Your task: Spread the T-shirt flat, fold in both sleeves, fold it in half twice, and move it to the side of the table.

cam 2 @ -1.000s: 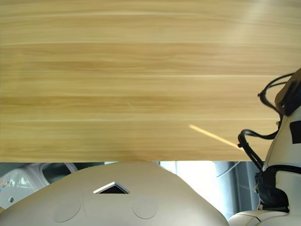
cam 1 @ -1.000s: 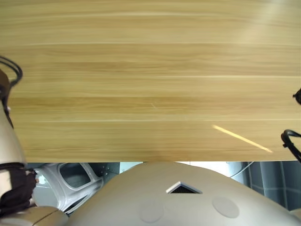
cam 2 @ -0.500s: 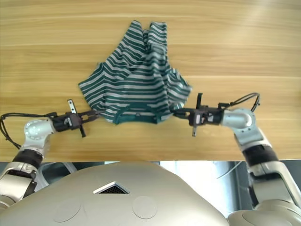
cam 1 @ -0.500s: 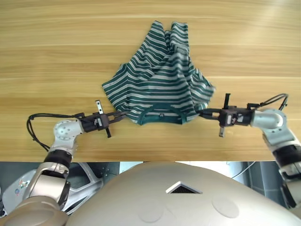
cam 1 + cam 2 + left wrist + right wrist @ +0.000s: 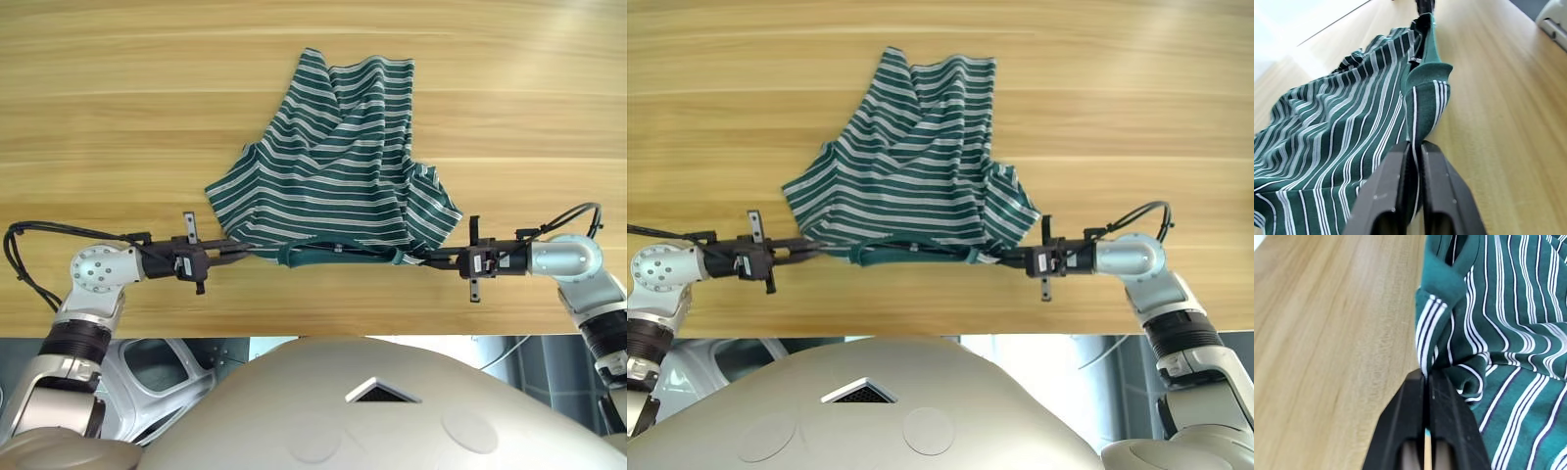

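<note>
Compared with half a second ago, my two arms have drawn apart and a little back toward the near edge of the table (image 5: 108, 127). The shirt (image 5: 338, 162) has opened up with them. Its far hem, which was bunched into a narrow peak, now lies wider. The collar (image 5: 338, 252) is pulled into a long, almost straight band between my grippers. The shirt lies in the middle of the table with the collar end nearest me. The body fans away from me, still rumpled, with folds heaped on its right half. I judge the spreading step is under way but not finished, because the cloth is not flat.

The left gripper (image 5: 228, 253) sits low over the wood at the left end of the collar line. In the left wrist view its jaws are pressed together with a fold of striped cloth and green edging pinched between them (image 5: 1413, 147). The right gripper (image 5: 432, 259) mirrors it at the right end. In the right wrist view its jaws are clamped tight on a tuck of striped fabric, with no gap to speak of (image 5: 1426, 376). The cloth between the two grips looks taut, so pulling further apart risks the fabric slipping out.
</note>
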